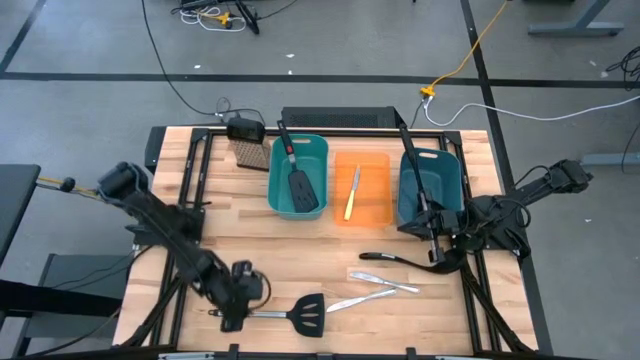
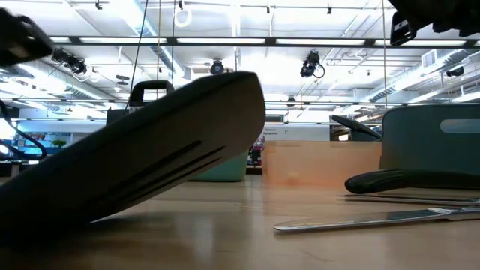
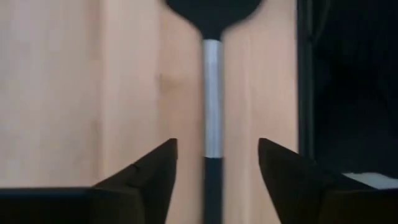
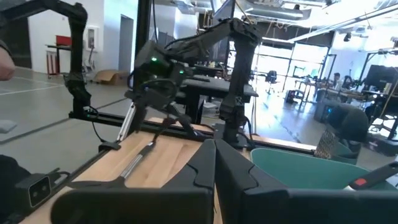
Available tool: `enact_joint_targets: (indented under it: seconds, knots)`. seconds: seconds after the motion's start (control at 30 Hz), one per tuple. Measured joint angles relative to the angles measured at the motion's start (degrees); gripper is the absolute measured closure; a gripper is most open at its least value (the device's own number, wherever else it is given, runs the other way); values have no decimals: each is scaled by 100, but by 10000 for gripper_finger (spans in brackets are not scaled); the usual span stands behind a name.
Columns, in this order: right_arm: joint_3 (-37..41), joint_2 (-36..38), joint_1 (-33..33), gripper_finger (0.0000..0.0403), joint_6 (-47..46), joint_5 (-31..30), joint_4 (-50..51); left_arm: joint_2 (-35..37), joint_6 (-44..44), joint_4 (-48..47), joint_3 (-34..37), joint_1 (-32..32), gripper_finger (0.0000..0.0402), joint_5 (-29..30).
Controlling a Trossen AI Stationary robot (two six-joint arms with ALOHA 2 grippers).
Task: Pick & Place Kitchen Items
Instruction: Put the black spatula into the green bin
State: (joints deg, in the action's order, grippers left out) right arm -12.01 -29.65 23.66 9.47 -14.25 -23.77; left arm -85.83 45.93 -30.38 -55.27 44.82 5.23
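- The left arm reaches low along the table's near-left part, its left gripper [image 1: 238, 300] held above the table top over the handle end of the steel-handled spatula [image 1: 300, 314].
- The right arm is folded at the table's right edge, its right gripper [image 1: 437, 243] just near of the right teal bin [image 1: 452, 182], beside a long black ladle [image 1: 408, 160] that leans out of that bin.
- In the low view the spatula's black blade fills the left half, so the left gripper itself is hidden there.
- Whether the spatula's handle rests on the wood cannot be made out.
- The left gripper is released: in its wrist view both fingers [image 3: 155, 171] stand apart on either side of the steel handle with wood showing between, touching nothing.
- The right gripper is clenched, fingers pressed together and holding nothing.
- Near of the bins lie a second ladle [image 1: 400, 259] and two silver table knives [image 1: 375, 288]; the left teal bin [image 1: 315, 155] holds the red-and-black spatula [image 1: 297, 172], the orange bin [image 1: 375, 190] the yellow-handled knife [image 1: 351, 195].
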Motion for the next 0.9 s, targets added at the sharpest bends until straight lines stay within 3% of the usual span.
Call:
enact_joint_targets:
  seconds: [0.27,0.57,0.9]
  knots:
    - [0,-2,0,394,-57,18,22,-619,749,-72,-155,519,122,-215]
    - [0,-4,0,394,-46,18,31,-1196,700,-271,-153,700,120,200]
    - [0,-7,0,394,-59,16,79,-1553,682,-184,-171,787,145,99]
